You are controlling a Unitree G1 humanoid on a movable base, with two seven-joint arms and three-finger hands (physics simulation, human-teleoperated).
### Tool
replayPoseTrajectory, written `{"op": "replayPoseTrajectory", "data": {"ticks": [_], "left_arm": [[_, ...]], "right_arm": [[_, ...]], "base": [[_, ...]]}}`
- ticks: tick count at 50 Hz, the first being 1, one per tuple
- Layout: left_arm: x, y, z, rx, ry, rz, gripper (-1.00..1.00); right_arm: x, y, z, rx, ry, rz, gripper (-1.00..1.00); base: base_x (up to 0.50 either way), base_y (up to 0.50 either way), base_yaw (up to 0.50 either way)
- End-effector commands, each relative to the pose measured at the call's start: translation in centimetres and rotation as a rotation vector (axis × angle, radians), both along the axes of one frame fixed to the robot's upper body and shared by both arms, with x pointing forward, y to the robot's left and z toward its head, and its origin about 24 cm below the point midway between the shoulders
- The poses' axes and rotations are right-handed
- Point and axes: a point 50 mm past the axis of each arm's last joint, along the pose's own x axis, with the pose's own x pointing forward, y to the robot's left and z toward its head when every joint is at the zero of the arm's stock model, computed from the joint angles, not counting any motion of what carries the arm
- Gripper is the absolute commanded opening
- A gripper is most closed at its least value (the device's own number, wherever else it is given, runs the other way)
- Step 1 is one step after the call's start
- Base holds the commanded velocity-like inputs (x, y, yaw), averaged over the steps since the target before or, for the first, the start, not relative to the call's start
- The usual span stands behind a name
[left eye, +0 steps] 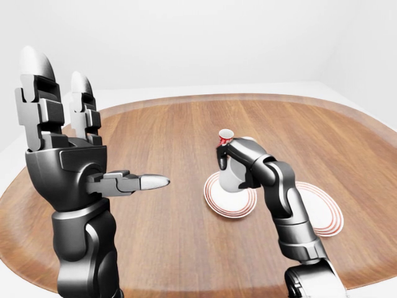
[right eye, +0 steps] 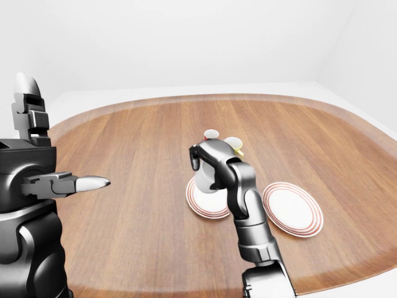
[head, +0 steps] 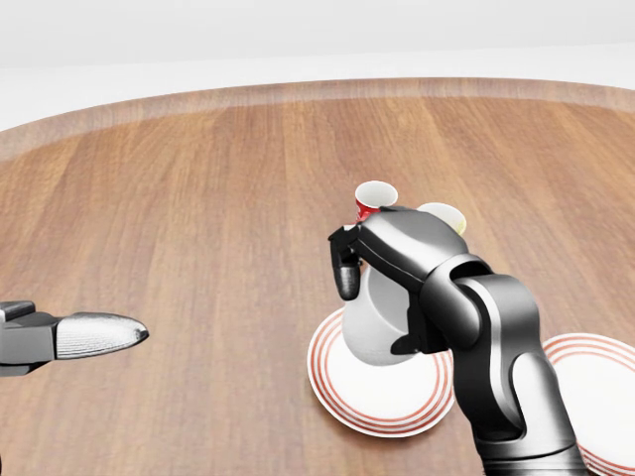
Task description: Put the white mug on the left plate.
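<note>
A mug with the yellow side and handle (head: 444,212) stands on the round brown wooden bench (head: 198,198), and only its rim peeks out above the robot's right hand (head: 397,278) in the head view. A red mug with white swirls (head: 373,197) stands just to its left, close by. The step in hand looks like the carry: the white mug is held and not yet on a plate. The right hand hangs over the left white plate with red rings (head: 392,421), near the mugs, with the grey arm bent at the elbow and coming up from the bottom of the head view. Its fingers (head: 345,270) droop down and hold the white mug. Next, the hand would likely need to lower the white mug onto the left plate. Then it would need to let go of the mug on the left plate, not on the right ringed plate (head: 595,382) beside it. The left hand (left eye: 68,167) is held up well apart from the mugs, with two fingers straight up, one poking sideways, spread and empty.
</note>
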Motion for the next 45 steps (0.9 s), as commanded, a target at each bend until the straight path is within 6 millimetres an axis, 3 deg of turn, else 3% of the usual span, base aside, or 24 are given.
{"op": "replayPoseTrajectory", "data": {"ticks": [1, 7, 19, 26, 45], "left_arm": [[-0.1, -0.1, -0.1, 0.003, 0.003, -0.004, 1.00], [0.0, 0.0, 0.1, 0.002, -0.004, -0.002, 1.00], [0.0, 0.0, -0.1, 0.002, 0.003, -0.003, 1.00], [0.1, 0.1, 0.0, -0.001, 0.003, 0.000, 1.00], [0.1, 0.1, 0.0, -0.002, 0.000, 0.002, 1.00]], "right_arm": [[3.4, 1.2, -2.1, -0.068, 0.158, 0.076, -1.00], [3.8, 1.3, -4.5, -0.110, 0.210, 0.070, -1.00], [4.8, 1.4, -7.0, -0.174, 0.242, 0.027, -1.00], [5.9, 1.7, -6.6, -0.220, 0.219, 0.013, -1.00], [6.8, 0.9, -8.4, -0.274, 0.219, -0.049, -1.00]], "base": [[0.00, 0.00, 0.00], [0.00, 0.00, 0.00], [0.00, 0.00, 0.00], [0.00, 0.00, 0.00], [0.00, 0.00, 0.00]]}}
